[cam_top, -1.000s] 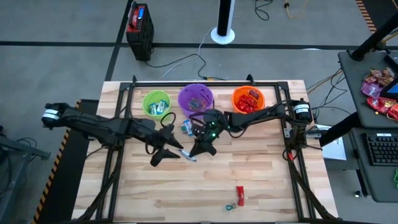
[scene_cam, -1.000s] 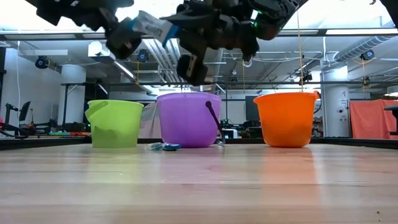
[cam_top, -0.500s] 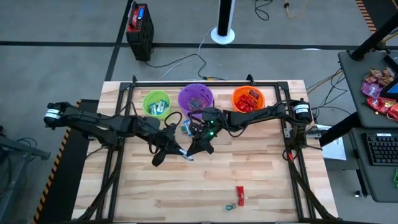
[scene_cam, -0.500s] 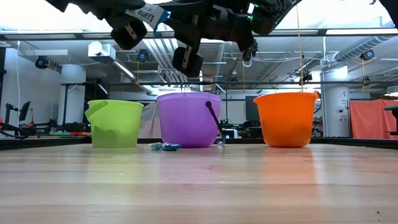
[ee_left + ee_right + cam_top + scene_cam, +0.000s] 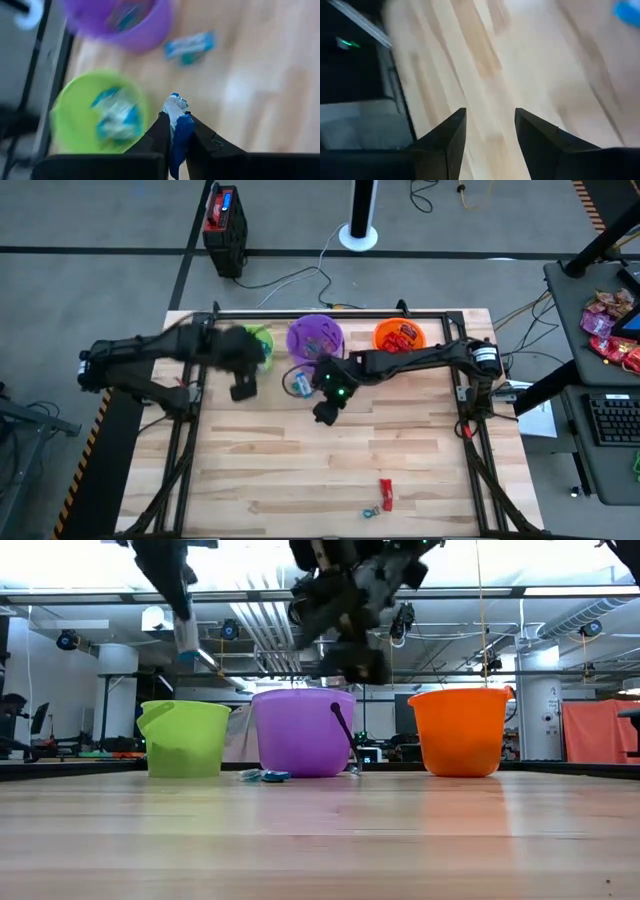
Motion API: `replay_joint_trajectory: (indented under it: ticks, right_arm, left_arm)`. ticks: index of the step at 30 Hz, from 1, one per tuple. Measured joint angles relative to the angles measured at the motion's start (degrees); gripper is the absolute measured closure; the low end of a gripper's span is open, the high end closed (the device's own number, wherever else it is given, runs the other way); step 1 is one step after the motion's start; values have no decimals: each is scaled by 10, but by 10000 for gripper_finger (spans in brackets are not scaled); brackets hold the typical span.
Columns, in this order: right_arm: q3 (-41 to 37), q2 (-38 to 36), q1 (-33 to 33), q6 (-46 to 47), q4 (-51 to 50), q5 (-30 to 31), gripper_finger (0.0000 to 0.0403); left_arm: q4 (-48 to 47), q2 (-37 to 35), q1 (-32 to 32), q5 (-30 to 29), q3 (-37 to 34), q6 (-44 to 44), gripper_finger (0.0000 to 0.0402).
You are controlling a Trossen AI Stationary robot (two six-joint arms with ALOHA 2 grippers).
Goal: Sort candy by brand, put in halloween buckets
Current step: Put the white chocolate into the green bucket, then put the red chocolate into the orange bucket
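Blue-and-white candy (image 5: 177,131) is what your left gripper (image 5: 176,131) has pinched between its fingers, the wrapper sticking out past the tips. You'll find that gripper (image 5: 243,387) at the far left of the tabletop (image 5: 400,460), just in front of the green bucket (image 5: 262,340); its wrist camera looks down into that bucket (image 5: 97,114), where more blue-and-white candies lie.

Your right gripper (image 5: 325,412) sits near the tabletop's middle, in front of the purple bucket (image 5: 316,338). Its fingers (image 5: 445,137) stand apart with nothing between them, only bare wood below.

You have three buckets in a row along the far edge: green (image 5: 186,737) at left, purple (image 5: 303,731) in the middle, orange (image 5: 460,730) at right. The orange bucket (image 5: 399,336) holds red candies; the purple one (image 5: 120,20) holds some too, blurred.

A loose blue candy (image 5: 297,385) lies on the wood just in front of the purple bucket, between your two grippers; the low camera shows it (image 5: 264,776) at the foot of that bucket. A red candy (image 5: 385,492) and a small greenish one (image 5: 370,509) lie well apart from the rest, near the front edge, right of centre.
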Motion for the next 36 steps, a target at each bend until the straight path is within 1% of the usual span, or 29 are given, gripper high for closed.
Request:
replay_joint_trajectory:
  ticks: [2,5,7,9,11,14,17,19,23,25,27,29,32,35,36]
  right_arm:
    - [20,0,13,7,-76,5,243]
    - [50,-6,46,45,-223,5,250]
    - [60,-15,79,83,-307,6,254]
    - [60,-29,117,133,-360,8,256]
    - [51,-45,158,186,-371,25,252]
    - [27,-60,213,294,-360,50,233]
    - [-7,-61,254,398,-333,78,206]
    - [-39,-61,274,456,-310,83,190]
    - [-116,-59,309,538,-193,82,167]
    - [-153,-59,323,571,-106,82,161]
    - [-188,-59,336,597,-45,85,158]
    - [-217,-57,345,627,-22,88,159]
    - [-246,-56,356,645,-12,94,161]
    - [-261,-56,361,642,-9,98,161]
    - [-264,-56,362,636,-9,98,161]
  left_arm:
    - [-23,15,61,0,9,36,390]
    - [-17,37,143,1,9,99,389]
    - [-6,51,187,2,7,129,385]
    - [-4,72,225,5,4,148,379]
    - [-4,90,253,8,0,157,372]
    - [-2,112,276,19,-7,169,361]
    - [6,132,280,34,-14,185,352]
    - [19,139,279,37,-16,193,346]
    - [34,148,279,57,-16,199,336]
    - [32,148,279,65,-16,195,330]
    - [32,147,279,65,-16,190,324]
    - [28,143,279,65,-16,189,318]
    - [25,137,279,65,-16,180,311]
    - [8,120,279,65,-15,150,308]
    - [-15,113,277,65,-9,135,308]
